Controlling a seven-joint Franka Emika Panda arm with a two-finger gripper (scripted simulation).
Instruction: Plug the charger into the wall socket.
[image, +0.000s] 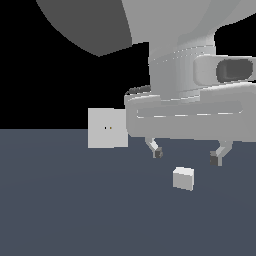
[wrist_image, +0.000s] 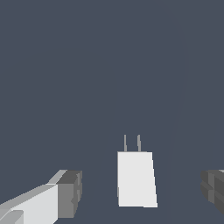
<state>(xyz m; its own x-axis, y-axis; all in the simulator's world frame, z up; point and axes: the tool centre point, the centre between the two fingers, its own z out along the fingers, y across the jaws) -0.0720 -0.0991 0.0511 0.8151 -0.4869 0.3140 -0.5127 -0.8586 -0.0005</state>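
Charger (wrist_image: 136, 179) ungrasped on floor, between wide-spread gripper (image: 186, 156) fingers above; approach step; next: descend, clamp, carry to wall socket (image: 107, 128).

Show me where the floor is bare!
Bare floor spreads in front of the charger and toward the exterior view's left, below the wall socket. It's crowded only at the charger, under the open end effector.
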